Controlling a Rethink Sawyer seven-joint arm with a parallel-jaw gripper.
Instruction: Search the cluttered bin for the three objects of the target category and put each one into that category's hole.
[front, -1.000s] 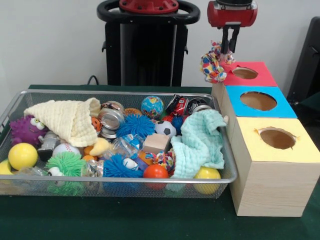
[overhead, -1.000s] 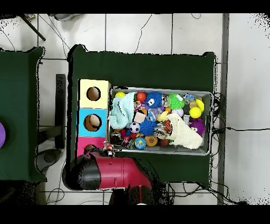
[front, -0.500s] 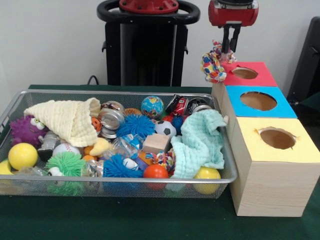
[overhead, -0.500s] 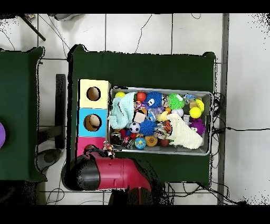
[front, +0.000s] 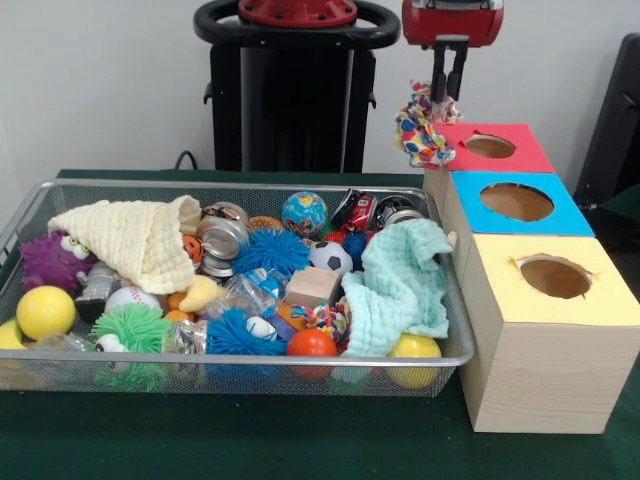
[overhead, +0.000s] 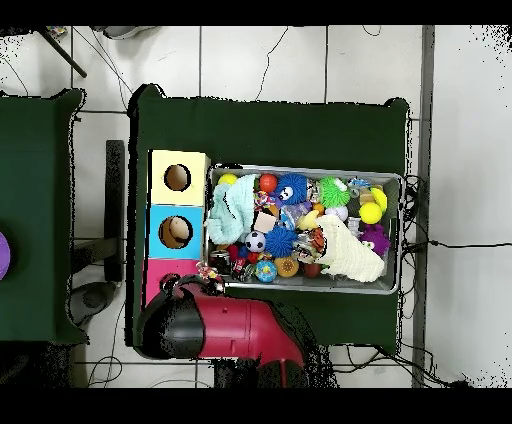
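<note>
Tool (front: 447, 88), clamped on the dangling rope toy (front: 424, 125) left of the red box (front: 505, 158), should travel right until centred over its hole (front: 490, 146) before letting go.

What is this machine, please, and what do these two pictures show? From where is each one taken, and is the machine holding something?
It is a red robot arm with a gripper. One picture looks across the table at it; the other looks straight down. A wire bin holds toys: balls, two cloths, cans. Beside it stand three boxes with holes, their tops red, blue and yellow. The gripper is shut on a colourful rope toy, which hangs beside the red box, not over its hole.
</note>
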